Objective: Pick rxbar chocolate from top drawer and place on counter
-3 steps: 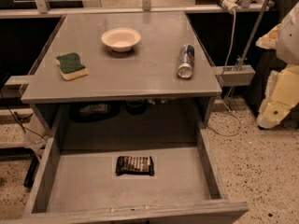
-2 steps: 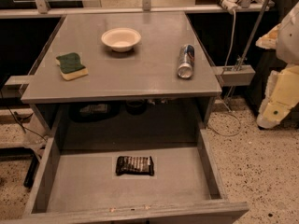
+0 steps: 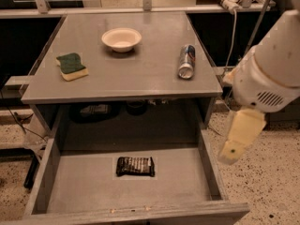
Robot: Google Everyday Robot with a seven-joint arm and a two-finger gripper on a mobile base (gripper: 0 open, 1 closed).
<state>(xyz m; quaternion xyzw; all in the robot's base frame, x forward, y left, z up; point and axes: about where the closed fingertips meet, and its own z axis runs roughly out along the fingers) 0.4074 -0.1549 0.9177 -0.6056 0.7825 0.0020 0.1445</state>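
The rxbar chocolate [image 3: 135, 166], a flat dark bar with pale lettering, lies on the bottom of the open top drawer [image 3: 84, 182], near its middle. The counter [image 3: 140, 69] is the grey tabletop above the drawer. My gripper [image 3: 236, 139] is a pale piece hanging from the white arm [image 3: 269, 74] at the right. It is outside the drawer's right wall, above the floor, well apart from the bar. It holds nothing that I can see.
On the counter are a white bowl [image 3: 121, 38] at the back, a green-and-yellow sponge [image 3: 71, 66] at the left and a can [image 3: 186, 61] lying on its side at the right. Cables and a rail [image 3: 140, 3] run behind. Speckled floor [image 3: 267, 186] is at the right.
The arm has swung left and down from the right edge, bringing the gripper closer to the drawer's right wall. The bar and the counter items have not moved.
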